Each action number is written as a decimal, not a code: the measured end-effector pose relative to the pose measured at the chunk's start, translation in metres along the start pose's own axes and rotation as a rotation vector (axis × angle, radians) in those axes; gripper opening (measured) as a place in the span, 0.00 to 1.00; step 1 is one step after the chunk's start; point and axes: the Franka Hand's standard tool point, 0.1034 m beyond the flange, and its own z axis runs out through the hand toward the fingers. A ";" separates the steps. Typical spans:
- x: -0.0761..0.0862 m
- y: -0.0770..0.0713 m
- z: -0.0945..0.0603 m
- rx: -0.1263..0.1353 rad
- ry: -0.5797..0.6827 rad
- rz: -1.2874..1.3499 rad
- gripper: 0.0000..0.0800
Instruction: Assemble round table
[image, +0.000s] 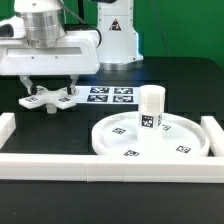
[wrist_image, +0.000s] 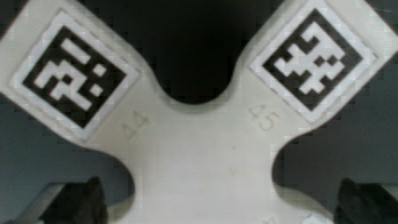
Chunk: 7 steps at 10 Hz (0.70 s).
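The white cross-shaped piece (image: 50, 99) lies on the black table at the exterior view's left. In the wrist view (wrist_image: 196, 140) it fills the frame, two tagged arms spreading away. My gripper (image: 50, 91) is low over it and open. One finger stands on each side of the piece's middle, and the dark fingertips (wrist_image: 79, 202) show at the frame edge with gaps to the plastic. The large round rimmed disc (image: 120, 140) lies at the right. The short cylindrical post (image: 151, 108) stands upright on it.
The marker board (image: 110, 95) lies flat behind the cross-shaped piece. Long white border bars run along the front (image: 100, 166), the left (image: 6, 128) and the right (image: 213, 135). The robot's base (image: 115, 35) stands at the back.
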 end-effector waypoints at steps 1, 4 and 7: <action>-0.001 0.001 0.001 -0.001 0.000 -0.006 0.81; -0.002 0.001 0.002 -0.001 -0.002 -0.005 0.81; -0.005 0.002 0.006 -0.002 -0.011 -0.005 0.81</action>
